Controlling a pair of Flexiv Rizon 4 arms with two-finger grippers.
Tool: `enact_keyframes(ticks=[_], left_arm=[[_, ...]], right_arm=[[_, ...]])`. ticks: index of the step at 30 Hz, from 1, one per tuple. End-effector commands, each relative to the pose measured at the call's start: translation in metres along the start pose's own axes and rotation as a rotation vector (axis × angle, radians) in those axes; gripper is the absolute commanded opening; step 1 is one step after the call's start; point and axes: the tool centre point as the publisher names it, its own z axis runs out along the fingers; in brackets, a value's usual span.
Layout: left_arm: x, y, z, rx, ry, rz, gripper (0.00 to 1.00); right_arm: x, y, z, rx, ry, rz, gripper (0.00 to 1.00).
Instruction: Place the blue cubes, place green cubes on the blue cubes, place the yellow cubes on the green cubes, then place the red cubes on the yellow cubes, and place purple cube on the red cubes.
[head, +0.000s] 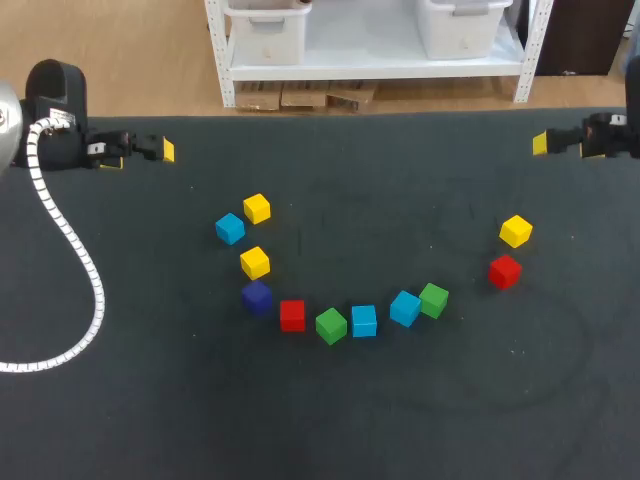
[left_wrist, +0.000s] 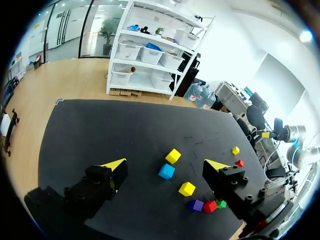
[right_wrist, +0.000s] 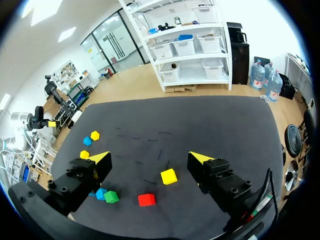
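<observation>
Cubes lie in a loose arc on the dark table. At its left are a yellow cube, a blue cube, a second yellow cube and the purple cube. Along the front sit a red cube, a green cube, two blue cubes and another green cube. Apart at the right are a red cube and a yellow cube. My left gripper is open at the far left edge. My right gripper is open at the far right edge. Neither holds anything.
A white ribbed cable from the left arm loops over the table's left side. The black table mat stretches bare in front of the cubes and behind them up to its far edge.
</observation>
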Motion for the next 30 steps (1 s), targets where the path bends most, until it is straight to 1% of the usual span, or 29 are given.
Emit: enact_keyframes(ticks=[1, 7, 11, 12, 14, 15, 18, 21, 23, 26, 30], left_arm=[[0.002, 0.003, -0.001, 0.016, -0.007, 0.003, 1.00], [0.002, 0.003, -0.001, 0.016, -0.007, 0.003, 1.00], [0.002, 0.003, -0.001, 0.016, -0.007, 0.003, 1.00], [0.002, 0.003, -0.001, 0.016, -0.007, 0.003, 1.00], [0.002, 0.003, -0.001, 0.016, -0.007, 0.003, 1.00], [0.002, 0.003, -0.001, 0.016, -0.007, 0.003, 1.00], [0.002, 0.003, -0.001, 0.016, -0.007, 0.003, 1.00], [0.002, 0.003, -0.001, 0.016, -0.007, 0.003, 1.00], [0.002, 0.003, -0.001, 0.016, -0.007, 0.003, 1.00], [0.002, 0.003, -0.001, 0.016, -0.007, 0.003, 1.00], [0.002, 0.003, -0.001, 0.016, -0.007, 0.003, 1.00]], right_arm=[[0.000, 0.002, 0.000, 0.005, 0.012, -0.012, 1.00], [0.006, 0.015, 0.006, -0.002, 0.049, -0.065, 1.00], [0.015, 0.033, 0.014, -0.024, 0.113, -0.141, 1.00], [0.019, 0.040, 0.018, -0.029, 0.141, -0.176, 1.00], [0.032, 0.056, 0.025, -0.020, 0.203, -0.287, 1.00], [0.038, 0.062, 0.029, -0.018, 0.225, -0.315, 1.00], [0.052, 0.077, 0.036, -0.056, 0.288, -0.399, 1.00], [0.061, 0.088, 0.039, -0.096, 0.335, -0.445, 1.00], [0.070, 0.097, 0.043, -0.157, 0.383, -0.445, 1.00], [0.089, 0.111, 0.049, -0.190, 0.441, -0.505, 1.00], [0.109, 0.121, 0.060, -0.216, 0.502, -0.562, 1.00]])
